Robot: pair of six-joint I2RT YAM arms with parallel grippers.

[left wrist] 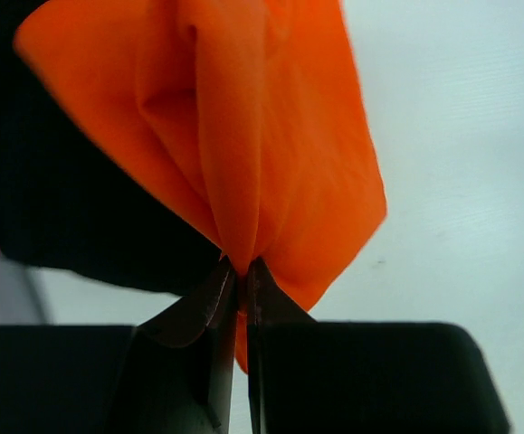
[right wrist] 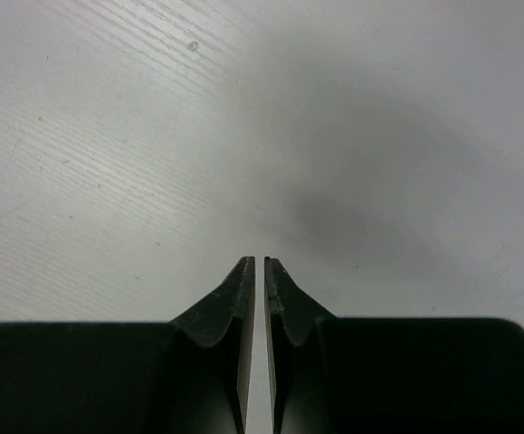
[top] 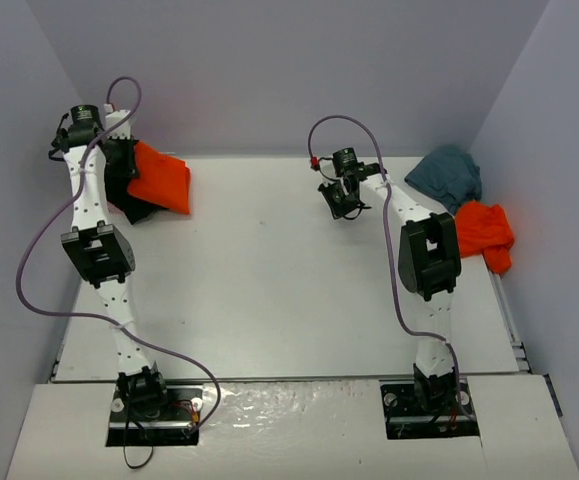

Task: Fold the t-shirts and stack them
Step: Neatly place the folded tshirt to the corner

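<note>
White table (top: 269,290), lilac walls (top: 269,70); L pincer (left wrist: 241,268) pinches orange tee (left wrist: 252,127), R pincer (right wrist: 260,262) closed above table.

- The orange-red t-shirt (left wrist: 271,136) at the left hand (left wrist: 242,264) is showing soft, matt, smoothly draping cloth.
- The counter (right wrist: 108,136) is showing a matt white surface with fine lines.
- The fingers (right wrist: 216,312) of the right hand (right wrist: 259,262) are looking dark, hard and faintly sheened.

Arms (top: 95,195): white links, black joint blocks
Cables (top: 18,280): purple-grey, one per arm
End effector fingers (right wrist: 230,307): black, tapering to points
</note>
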